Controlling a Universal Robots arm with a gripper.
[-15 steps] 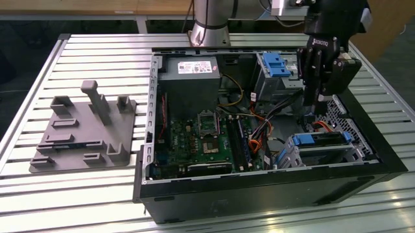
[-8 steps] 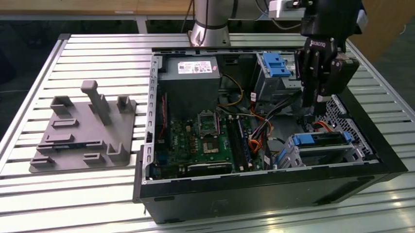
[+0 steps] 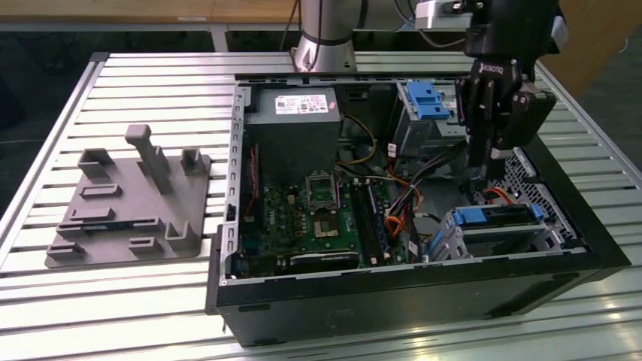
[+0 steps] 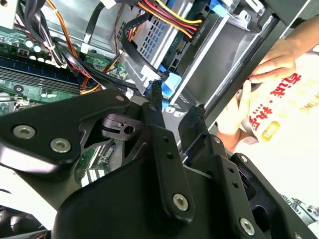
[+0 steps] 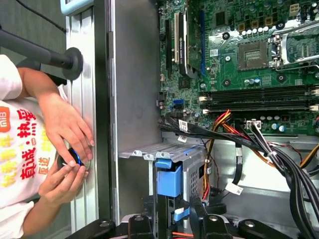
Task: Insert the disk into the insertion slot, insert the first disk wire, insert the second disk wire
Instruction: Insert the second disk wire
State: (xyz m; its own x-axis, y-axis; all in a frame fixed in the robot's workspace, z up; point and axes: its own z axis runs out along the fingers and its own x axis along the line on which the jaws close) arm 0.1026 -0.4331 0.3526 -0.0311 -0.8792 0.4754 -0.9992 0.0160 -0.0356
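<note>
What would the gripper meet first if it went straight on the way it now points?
Probably the blue-framed end of the disk, seated in the insertion slot, just ahead of the gripper, though depth is unclear.

In the exterior view, the open case (image 3: pixel 401 301) sits on the table (image 3: pixel 120 308), fixture plate (image 3: pixel 110 226) at its 9 o'clock, disk (image 3: pixel 498 216) apparently in the insertion slot (image 3: pixel 501 239) at 4 o'clock inside.

Robotics laboratory bench. An open desktop computer case (image 3: pixel 401 308) lay beneath the tool (image 3: pixel 479 162) on a slotted aluminium worktop (image 3: pixel 150 83). The arm's base (image 3: pixel 324 45) stood behind the case, a grey fixture plate (image 3: pixel 131 203) close beside it, and a person's hand (image 5: pixel 67 132) at the worktop's edge.
</note>
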